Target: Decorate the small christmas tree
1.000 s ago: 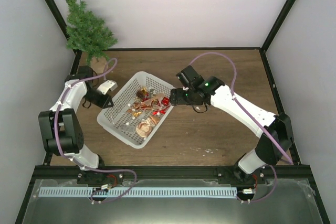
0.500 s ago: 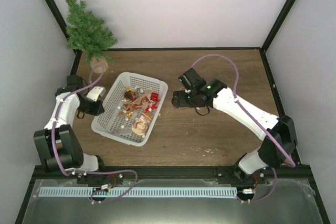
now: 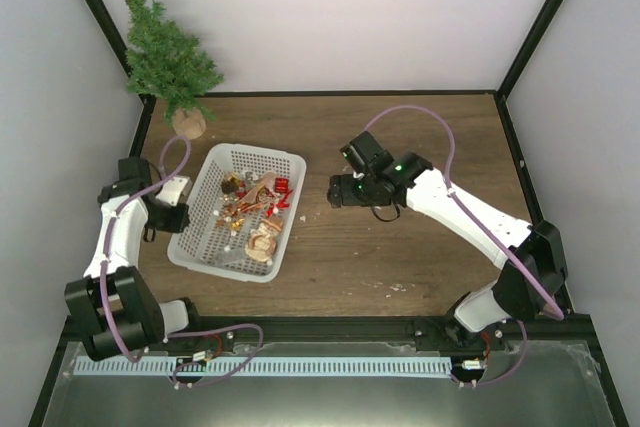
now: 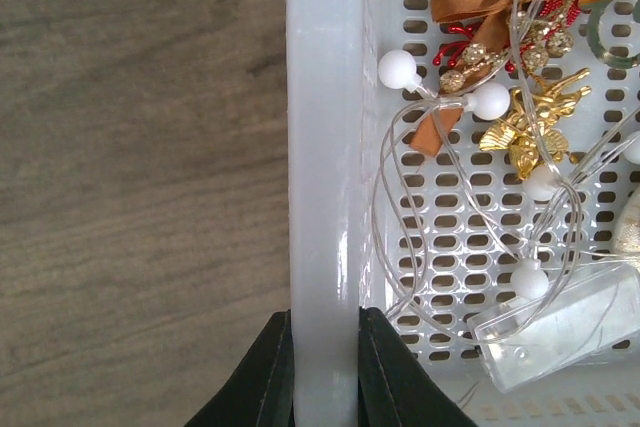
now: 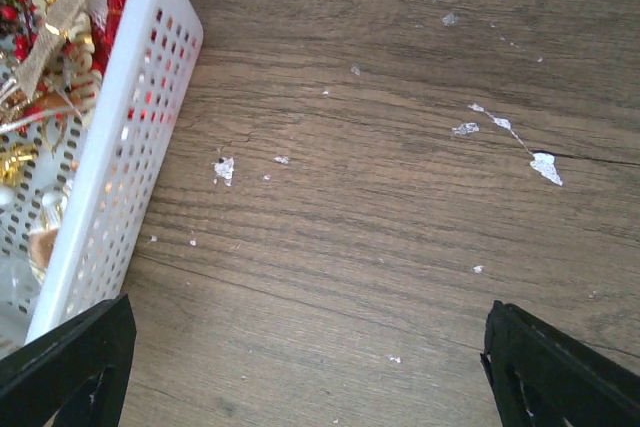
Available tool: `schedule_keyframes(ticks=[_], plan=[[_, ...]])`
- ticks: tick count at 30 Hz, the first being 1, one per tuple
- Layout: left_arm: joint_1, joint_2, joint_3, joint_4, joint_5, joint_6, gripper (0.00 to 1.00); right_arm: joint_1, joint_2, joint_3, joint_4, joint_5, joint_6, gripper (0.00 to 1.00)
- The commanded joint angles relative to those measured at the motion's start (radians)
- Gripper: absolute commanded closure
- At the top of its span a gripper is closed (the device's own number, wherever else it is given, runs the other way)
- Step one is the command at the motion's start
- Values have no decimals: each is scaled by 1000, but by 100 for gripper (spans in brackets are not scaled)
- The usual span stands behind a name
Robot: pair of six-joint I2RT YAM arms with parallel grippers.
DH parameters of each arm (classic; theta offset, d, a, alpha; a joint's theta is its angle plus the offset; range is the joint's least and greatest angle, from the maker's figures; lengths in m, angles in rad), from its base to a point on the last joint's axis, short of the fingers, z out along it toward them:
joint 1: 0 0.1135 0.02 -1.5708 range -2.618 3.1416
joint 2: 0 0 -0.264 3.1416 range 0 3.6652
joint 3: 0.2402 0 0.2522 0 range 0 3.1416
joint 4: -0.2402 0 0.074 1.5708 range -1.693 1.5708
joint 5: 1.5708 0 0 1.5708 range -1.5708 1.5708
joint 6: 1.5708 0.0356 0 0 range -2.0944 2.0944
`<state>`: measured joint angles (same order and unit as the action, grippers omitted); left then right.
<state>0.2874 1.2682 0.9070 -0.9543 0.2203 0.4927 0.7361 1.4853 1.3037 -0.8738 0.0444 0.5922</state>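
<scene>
The small christmas tree (image 3: pixel 165 52) stands upright on its round tan base (image 3: pixel 188 124) at the far left corner. A white basket (image 3: pixel 225 269) of ornaments sits just in front of it. My left gripper (image 3: pixel 185 209) is shut on the basket's left rim (image 4: pixel 325 197), one finger on each side of it (image 4: pixel 325 367). Inside lie a gold angel (image 4: pixel 525 127), a white bead string (image 4: pixel 490 100) and a clear battery box (image 4: pixel 560 332). My right gripper (image 3: pixel 335 194) is open and empty (image 5: pixel 310 377) over bare wood, right of the basket (image 5: pixel 110 147).
Small white flakes (image 5: pixel 545 167) are scattered on the wooden table (image 3: pixel 420 247). Black frame posts and grey walls close in the back and sides. The tree stands near the left wall corner.
The basket has slid left and toward the near edge, turning with my left gripper. It has moved away from my right gripper, which has barely moved.
</scene>
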Motion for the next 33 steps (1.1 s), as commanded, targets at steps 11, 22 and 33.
schedule_keyframes(ticks=[11,22,33], plan=[[6,-80,-41,-147,-66,54,77,-3,-39,-41,56,-37,-20,12],[4,-44,117,-194,-63,10,57,-3,-89,-36,65,-33,-96,9],[-3,133,694,-331,-140,-45,40,-9,-205,-85,82,-60,-157,6]])
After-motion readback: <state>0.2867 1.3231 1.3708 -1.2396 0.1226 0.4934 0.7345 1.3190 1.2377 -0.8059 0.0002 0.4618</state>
